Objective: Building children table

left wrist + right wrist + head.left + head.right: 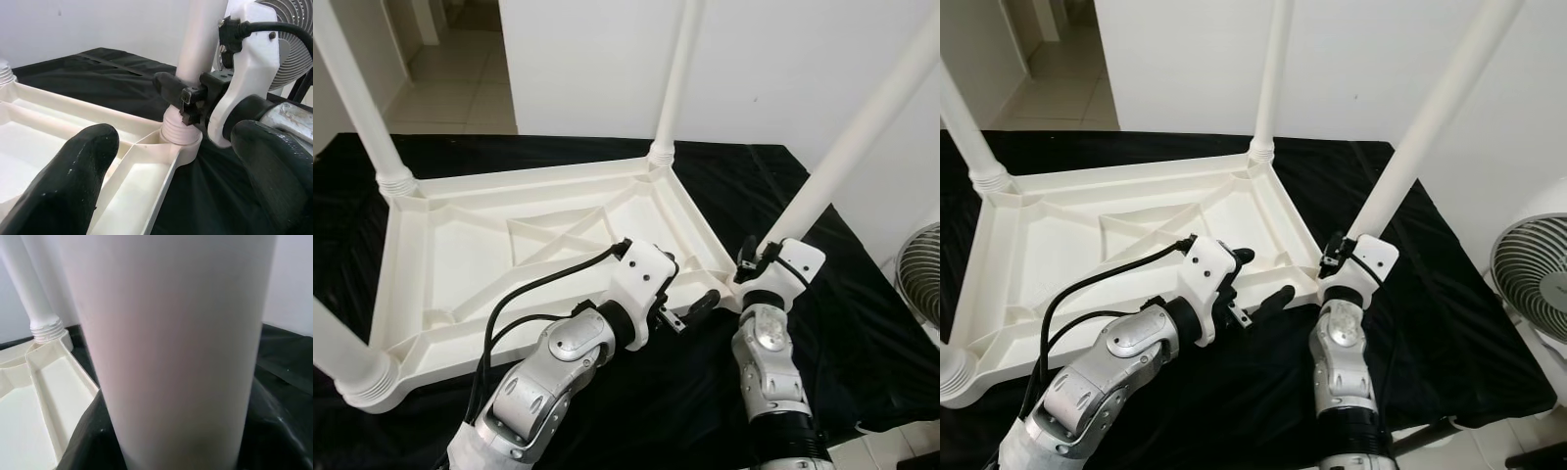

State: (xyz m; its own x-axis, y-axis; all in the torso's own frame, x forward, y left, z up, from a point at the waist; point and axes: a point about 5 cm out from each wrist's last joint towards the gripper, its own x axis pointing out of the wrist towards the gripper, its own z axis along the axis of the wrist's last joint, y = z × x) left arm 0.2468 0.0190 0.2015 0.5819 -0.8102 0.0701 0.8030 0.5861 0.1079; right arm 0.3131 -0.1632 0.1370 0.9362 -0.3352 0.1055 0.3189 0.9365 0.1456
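A black cloth (822,323) covers the surface underneath, and on it lies the white plastic tabletop (460,264), upside down with its ribbed underside facing up. White legs stand in its corner sockets: one at the far left (362,108), one at the far right (674,78), one at the near left (342,352), and a leaning leg (862,127) at the near right corner.

The right gripper (178,95) sits at the base of that leaning leg, just above its threaded collar; its fingers reach around the leg, though whether they are clamped on it cannot be told.

The left gripper (690,284) hovers over the tabletop's near right rim, beside the same corner, its fingers (73,166) spread apart and empty.

A fan (1533,279) stands off to the right.
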